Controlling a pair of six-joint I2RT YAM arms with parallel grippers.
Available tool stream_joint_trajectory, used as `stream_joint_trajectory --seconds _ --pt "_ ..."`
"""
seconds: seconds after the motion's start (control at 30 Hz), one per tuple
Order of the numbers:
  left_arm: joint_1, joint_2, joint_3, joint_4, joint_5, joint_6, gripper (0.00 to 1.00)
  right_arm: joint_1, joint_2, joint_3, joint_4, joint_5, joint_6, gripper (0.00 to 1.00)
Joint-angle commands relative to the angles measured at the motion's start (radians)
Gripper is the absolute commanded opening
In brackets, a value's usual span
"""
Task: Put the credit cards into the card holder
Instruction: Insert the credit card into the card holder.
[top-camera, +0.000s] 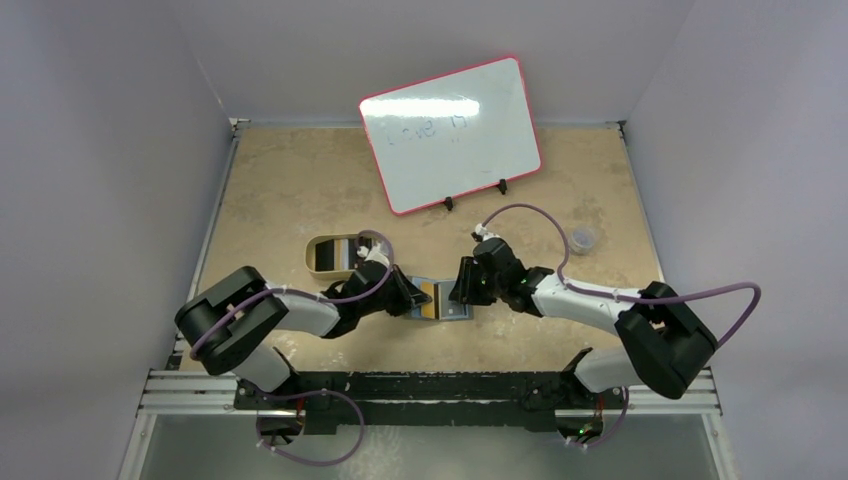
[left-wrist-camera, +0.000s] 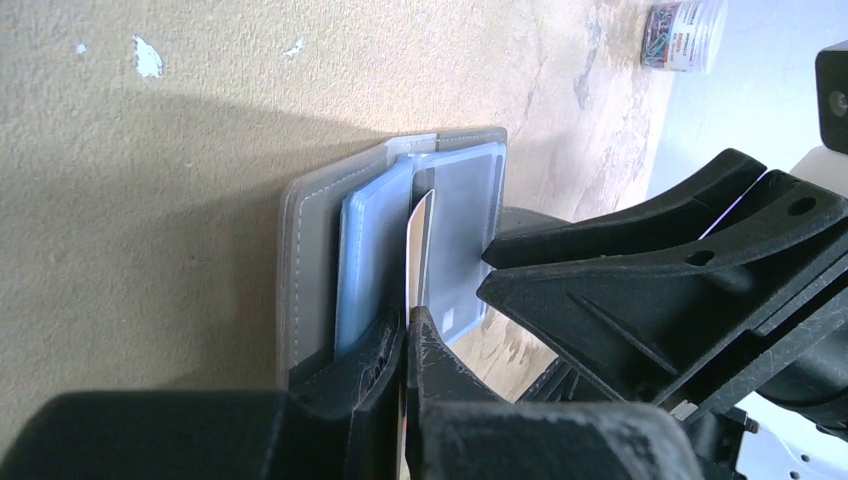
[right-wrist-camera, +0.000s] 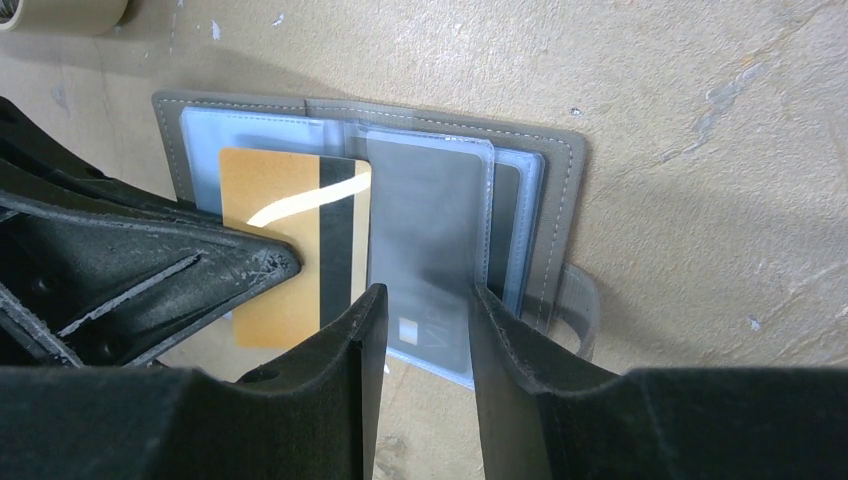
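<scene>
The card holder (top-camera: 455, 312) lies open on the table between my two grippers, a grey wallet (right-wrist-camera: 560, 200) with blue-grey clear pockets. My left gripper (left-wrist-camera: 410, 316) is shut on a gold credit card (right-wrist-camera: 275, 250) with a black stripe. The card lies nearly flat (left-wrist-camera: 421, 245) over the holder's pockets (left-wrist-camera: 365, 250). My right gripper (right-wrist-camera: 428, 296) comes from the other side, jaws part open. Its fingertips (right-wrist-camera: 372, 310) stand to either side of a clear sleeve holding a dark card (right-wrist-camera: 430, 220); whether they pinch it I cannot tell. In the top view the grippers (top-camera: 418, 298) (top-camera: 462, 290) nearly meet.
A gold rounded tin (top-camera: 335, 255) with cards in it sits just behind the left gripper. A white board (top-camera: 450, 135) stands on clips at the back. A small clear jar of paper clips (top-camera: 583, 238) is at the right rear. Walls close the table's sides.
</scene>
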Motion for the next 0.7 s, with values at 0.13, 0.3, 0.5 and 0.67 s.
stream_joint_trajectory --seconds 0.13,0.3,0.5,0.67 --pt "-0.037 0.071 0.024 0.051 -0.089 0.052 0.0 -0.004 -0.003 -0.03 -0.024 -0.003 0.013 0.38" --pt "-0.063 0.091 0.01 0.09 -0.163 0.031 0.0 -0.004 -0.004 -0.037 -0.014 -0.009 0.027 0.38" --pt "-0.103 0.091 0.004 0.114 -0.235 0.008 0.0 -0.004 -0.005 -0.045 -0.003 -0.017 0.039 0.38" --pt "-0.136 0.101 0.021 0.104 -0.264 0.003 0.0 -0.003 -0.005 -0.048 0.004 -0.019 0.043 0.38"
